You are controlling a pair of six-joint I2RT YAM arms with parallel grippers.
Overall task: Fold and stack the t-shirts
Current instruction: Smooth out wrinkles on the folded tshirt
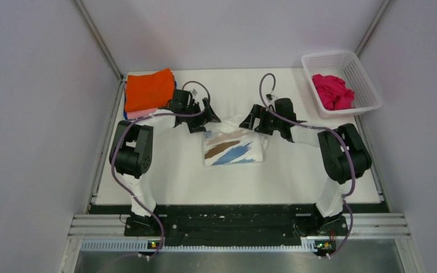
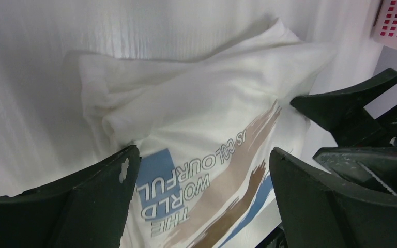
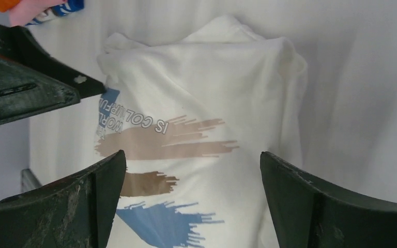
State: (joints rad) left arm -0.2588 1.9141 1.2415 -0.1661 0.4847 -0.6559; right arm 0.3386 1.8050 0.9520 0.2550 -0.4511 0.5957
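The white t-shirt with blue, brown and tan brush strokes (image 1: 234, 149) lies folded in the middle of the table; it also shows in the left wrist view (image 2: 212, 129) and in the right wrist view (image 3: 201, 129). My left gripper (image 1: 205, 120) is open and empty above its far left edge. My right gripper (image 1: 254, 119) is open and empty above its far right edge. A stack of folded shirts, orange on top (image 1: 149, 90) with pink (image 1: 141, 113) and blue beneath, lies at the far left. A magenta shirt (image 1: 333, 91) lies crumpled in the basket.
A white plastic lattice basket (image 1: 366, 85) stands at the far right corner. White walls and metal posts close the table on three sides. The arm bases sit on a black rail (image 1: 233, 219) at the near edge.
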